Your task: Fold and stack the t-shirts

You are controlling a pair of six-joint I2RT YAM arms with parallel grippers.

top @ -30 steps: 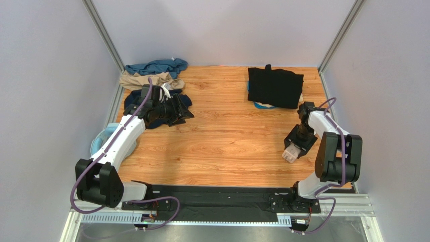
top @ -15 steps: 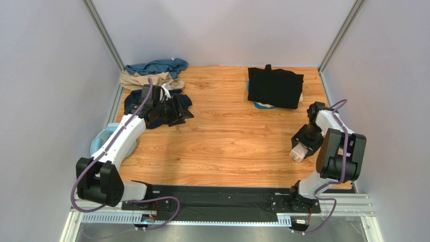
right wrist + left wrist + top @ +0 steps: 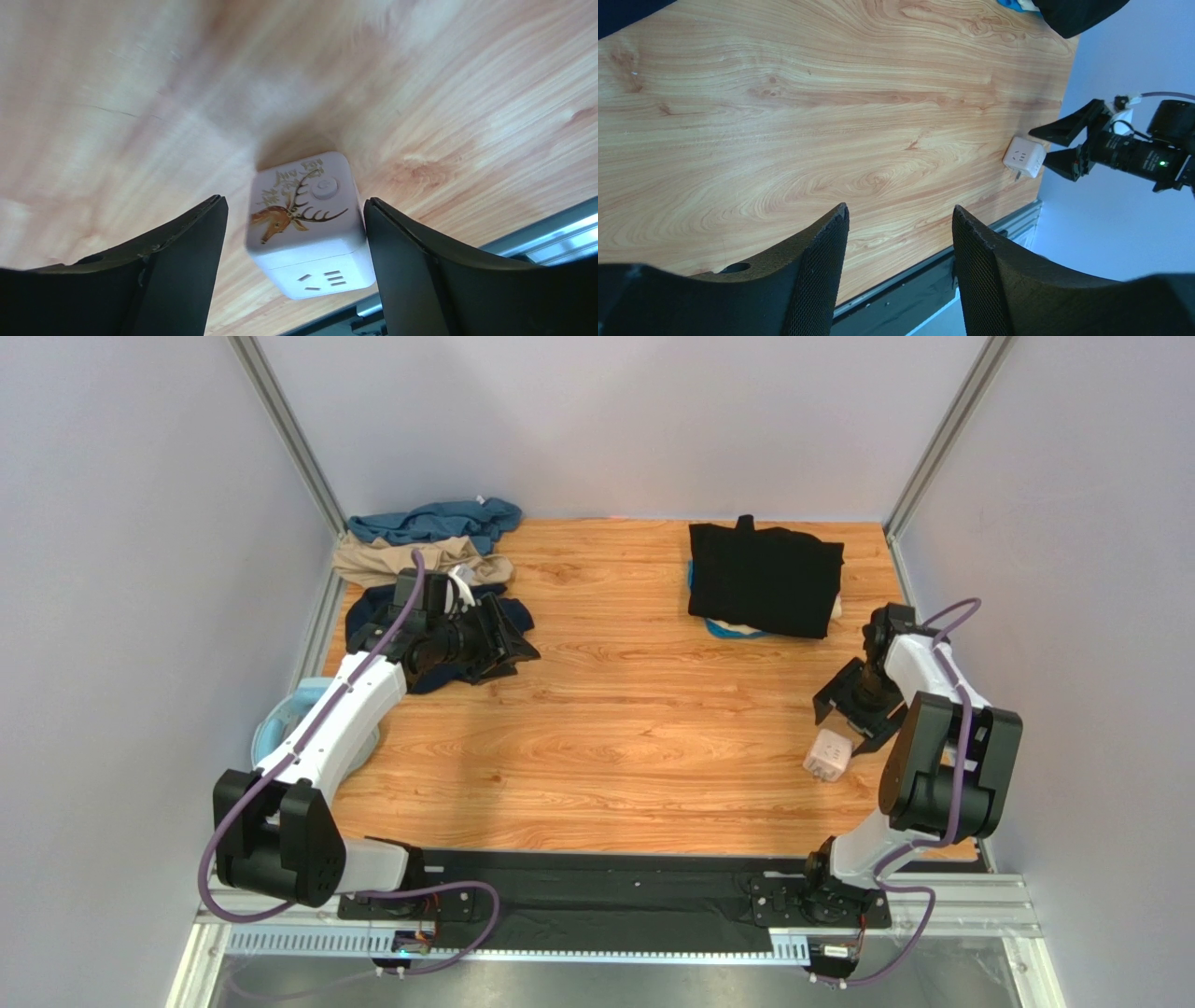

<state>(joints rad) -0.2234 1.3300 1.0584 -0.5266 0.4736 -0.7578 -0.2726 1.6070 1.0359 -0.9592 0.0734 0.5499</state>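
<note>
Crumpled t-shirts lie at the back left: a teal one (image 3: 435, 518), a tan one (image 3: 407, 556) and a dark navy one (image 3: 368, 612). A folded black t-shirt (image 3: 765, 577) lies at the back right, with a bright blue edge (image 3: 725, 629) showing from under it. My left gripper (image 3: 484, 637) hovers over the dark heap, pointing right. It is open (image 3: 900, 208), with only wood between its fingers. My right gripper (image 3: 842, 725) is open (image 3: 295, 203) near the right edge, and a white cube (image 3: 309, 224) stands loose on the table between its fingers.
The white cube (image 3: 828, 753) carries a deer picture and socket slots. A pale blue ring (image 3: 285, 723) lies at the left edge under my left arm. Walls and metal posts close in the table. A black strip (image 3: 603, 875) runs along the near edge.
My right gripper has opened wider and moved toward the right edge with the cube, which now stands free on the wood. My left arm has barely moved.
</note>
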